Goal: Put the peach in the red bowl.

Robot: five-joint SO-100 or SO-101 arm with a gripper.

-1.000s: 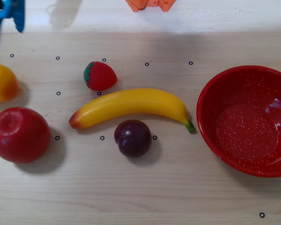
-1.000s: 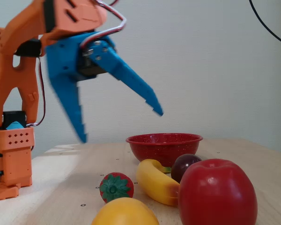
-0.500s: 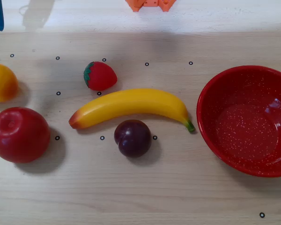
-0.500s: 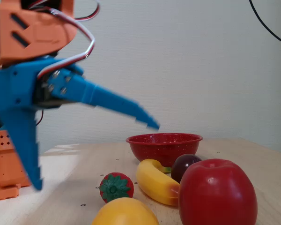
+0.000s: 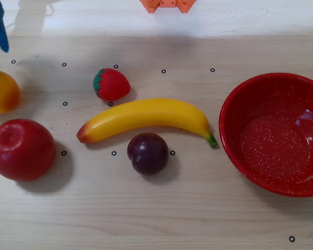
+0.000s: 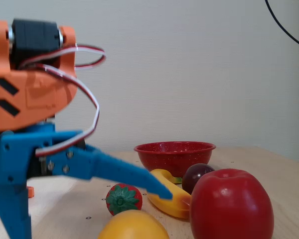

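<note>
1. The peach (image 5: 2,91) sits at the left edge of the desk (image 5: 161,219) in the overhead view — just above the apple (image 5: 22,149), apart from it.
2. The bowl (image 5: 235,104) stands empty at far right.
3. In the fixed view the blue gripper (image 6: 89,199) spreads wide above the peach (image 6: 133,225) — holding nothing.

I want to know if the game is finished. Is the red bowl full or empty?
Empty. The overhead view shows only the speckled bottom of the red bowl, and the peach sits on the table far to the left.
</note>
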